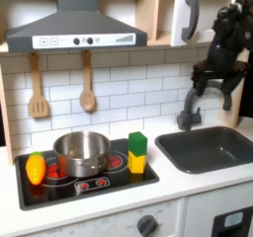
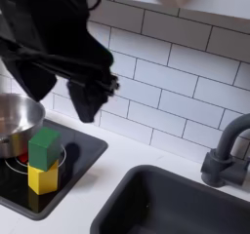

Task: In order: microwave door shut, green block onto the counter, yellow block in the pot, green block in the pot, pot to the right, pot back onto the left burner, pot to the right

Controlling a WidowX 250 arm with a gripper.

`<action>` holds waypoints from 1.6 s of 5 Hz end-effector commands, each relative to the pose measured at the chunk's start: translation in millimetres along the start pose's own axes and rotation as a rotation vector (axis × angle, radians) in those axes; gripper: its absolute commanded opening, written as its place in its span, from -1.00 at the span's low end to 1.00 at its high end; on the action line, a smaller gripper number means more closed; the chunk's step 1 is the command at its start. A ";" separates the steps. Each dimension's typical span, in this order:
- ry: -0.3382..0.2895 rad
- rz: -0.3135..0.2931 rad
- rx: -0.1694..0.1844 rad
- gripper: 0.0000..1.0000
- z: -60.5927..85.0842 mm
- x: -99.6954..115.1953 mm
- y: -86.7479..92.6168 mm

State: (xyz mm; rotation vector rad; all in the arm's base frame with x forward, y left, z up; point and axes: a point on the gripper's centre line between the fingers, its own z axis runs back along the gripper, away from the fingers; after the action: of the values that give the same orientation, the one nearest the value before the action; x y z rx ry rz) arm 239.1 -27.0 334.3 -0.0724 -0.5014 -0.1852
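The green block [image 1: 137, 143] sits on top of the yellow block [image 1: 136, 163] on the black cooktop, just right of the steel pot [image 1: 81, 152] between the two burners. Both show again in the second exterior view, green block [image 2: 43, 148] over yellow block [image 2: 41, 177], with the pot [image 2: 14, 121] at the left edge. The microwave door's grey handle [image 1: 188, 14] shows at the top right. My gripper [image 1: 201, 84] hangs dark above the faucet, well right of and above the blocks. In the second exterior view the gripper [image 2: 84, 105] is above and right of the blocks. Its jaws are blurred.
An orange-and-yellow toy vegetable [image 1: 36, 168] lies at the cooktop's left end. The dark sink [image 1: 211, 148] and its faucet [image 1: 197, 104] are on the right. Wooden utensils [image 1: 87, 93] hang on the tiled wall under the range hood [image 1: 74, 29]. Pale counter [image 2: 107, 184] surrounds the cooktop.
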 end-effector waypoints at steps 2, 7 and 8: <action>-0.034 -0.032 -0.056 1.00 -9.7 43.5 -17.9; -0.019 -0.017 -0.081 1.00 -36.9 91.0 -2.7; -0.024 -0.009 -0.083 1.00 -41.1 99.3 -0.7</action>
State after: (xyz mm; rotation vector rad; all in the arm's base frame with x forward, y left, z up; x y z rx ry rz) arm 343.0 -49.6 348.0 -0.1537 -0.5223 -0.2217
